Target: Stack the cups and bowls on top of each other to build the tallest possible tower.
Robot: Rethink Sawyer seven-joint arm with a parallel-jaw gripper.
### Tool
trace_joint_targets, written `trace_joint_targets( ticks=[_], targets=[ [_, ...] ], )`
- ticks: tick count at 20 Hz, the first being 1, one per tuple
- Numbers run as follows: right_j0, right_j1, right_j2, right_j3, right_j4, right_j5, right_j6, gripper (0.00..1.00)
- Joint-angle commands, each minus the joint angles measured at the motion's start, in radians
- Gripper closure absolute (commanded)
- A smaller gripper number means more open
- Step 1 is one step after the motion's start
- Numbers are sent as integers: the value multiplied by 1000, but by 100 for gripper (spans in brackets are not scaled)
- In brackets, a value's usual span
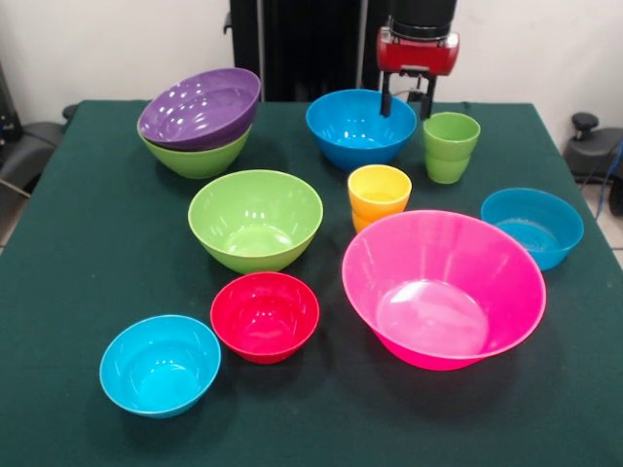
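Note:
My gripper [407,105] hangs at the table's far side, over the far blue bowl's right rim and beside the light green cup [450,147]; its fingers [386,101] stand apart with nothing between them. The yellow-orange cup [378,196] stands upright mid-table. The purple bowl [201,107] sits tilted in a lime green bowl [195,159] at far left. A second lime green bowl [255,220], a red bowl [265,316], a cyan bowl [160,365], the huge pink bowl [443,288] and another blue bowl [531,227] stand apart on the cloth.
The table [78,243] is covered in dark green cloth. The robot's black pedestal [302,49] stands behind its far edge. Dark equipment [592,146] sits off the right side.

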Motion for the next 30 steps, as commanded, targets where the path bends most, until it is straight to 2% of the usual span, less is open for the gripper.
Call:
trace_joint_targets(
  ticks=[1,9,25,30],
  targets=[
    [-1,127,55,-23,39,-79,182,0],
    [9,230,58,-63,44,-145,188,0],
    [33,199,45,-46,76,-128,186,0],
    [43,163,36,-36,83,-100,181,0]
  ],
)
